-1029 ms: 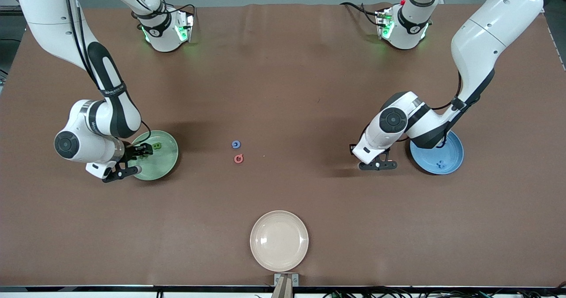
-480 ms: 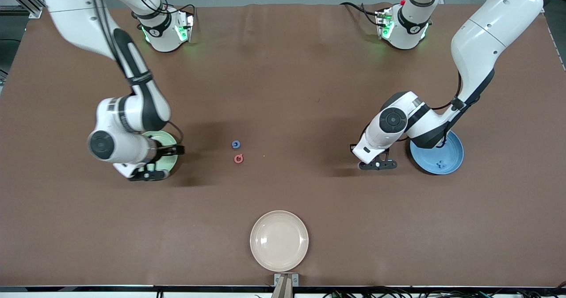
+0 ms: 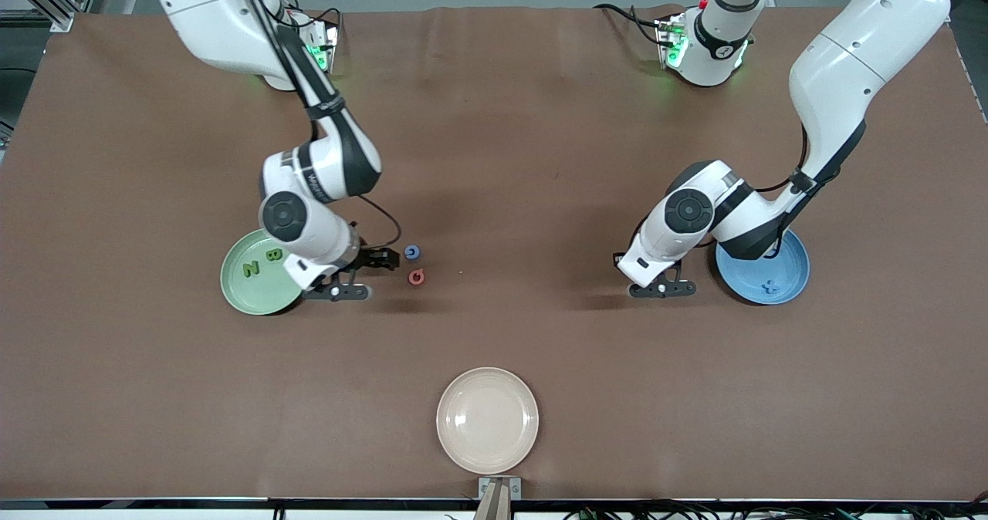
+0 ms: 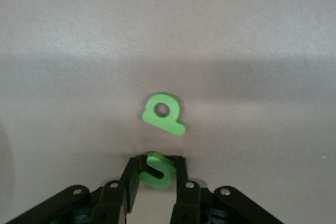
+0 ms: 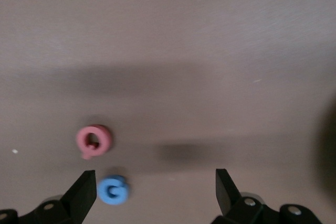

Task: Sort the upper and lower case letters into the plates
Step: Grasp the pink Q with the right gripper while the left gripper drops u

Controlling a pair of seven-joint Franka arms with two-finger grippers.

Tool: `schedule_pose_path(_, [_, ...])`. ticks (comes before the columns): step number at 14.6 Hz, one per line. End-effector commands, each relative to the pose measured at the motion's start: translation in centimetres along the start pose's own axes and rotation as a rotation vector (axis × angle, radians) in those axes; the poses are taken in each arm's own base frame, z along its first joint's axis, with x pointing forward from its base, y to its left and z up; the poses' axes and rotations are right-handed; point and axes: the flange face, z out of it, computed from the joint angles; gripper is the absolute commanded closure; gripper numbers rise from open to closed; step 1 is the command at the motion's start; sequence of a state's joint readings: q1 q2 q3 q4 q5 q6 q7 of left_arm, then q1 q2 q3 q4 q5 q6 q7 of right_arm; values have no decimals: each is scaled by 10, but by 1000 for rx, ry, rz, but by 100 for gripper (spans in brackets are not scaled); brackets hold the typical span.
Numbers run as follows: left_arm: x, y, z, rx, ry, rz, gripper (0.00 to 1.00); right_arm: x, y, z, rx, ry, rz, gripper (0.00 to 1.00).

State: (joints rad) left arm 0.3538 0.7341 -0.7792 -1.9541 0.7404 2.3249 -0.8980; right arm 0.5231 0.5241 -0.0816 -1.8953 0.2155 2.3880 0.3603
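Judging by the mint green plate (image 3: pixel 235 285), where B (image 3: pixel 272 255) and N (image 3: pixel 250 268) are already placed, and the sky blue plate (image 3: pixel 795 271), where a plus piece (image 3: pixel 769 288) is seen, sorting is partly done, while a green s (image 4: pixel 157 171) is pinched by the left gripper (image 4: pixel 156 176) just over the table beside a loose green p (image 4: pixel 163 113), and the blue G (image 3: pixel 412 252) and pinkish red letter (image 3: pixel 417 277) are approached by the spread, empty right gripper (image 5: pixel 153 190).

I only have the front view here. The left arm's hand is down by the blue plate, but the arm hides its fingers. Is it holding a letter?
Observer: Yes. In the left wrist view the left gripper is shut on a green letter, which looks like an s.
Operator: Is anything else lying there?
Observer: A green p lies flat on the table just ahead of the fingers, apart from the held piece.
Operator: And the right gripper?
Observer: The right wrist view shows the right gripper open and empty, with a blue letter close by one finger and a pink letter next to it.
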Motion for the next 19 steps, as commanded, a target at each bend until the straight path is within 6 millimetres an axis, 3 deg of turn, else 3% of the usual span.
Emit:
schedule_pose_path(1, [2, -8, -36, 32, 16, -30, 85, 0, -28, 18, 3, 12, 61, 0])
schedule_pose_path(4, [10, -33, -76, 7, -1, -35, 85, 1, -51, 29, -5, 22, 83, 1])
schedule_pose_path(6, [15, -67, -91, 13, -27, -6, 85, -1, -60, 36, -6, 23, 71, 11])
schedule_pose_path(8, [16, -104, -89, 20, -58, 26, 85, -1, -60, 37, -9, 25, 68, 21])
schedule_pose_path(13, [12, -189, -68, 15, -98, 100, 85, -1, -62, 47, -11, 54, 53, 22])
schedule_pose_path(16, [4, -220, -51, 36, -92, 153, 85, -1, -63, 53, -14, 54, 49, 30])
schedule_pose_path(19, [-4, -230, -35, 28, -41, 179, 85, -1, -63, 53, -17, 55, 46, 37])
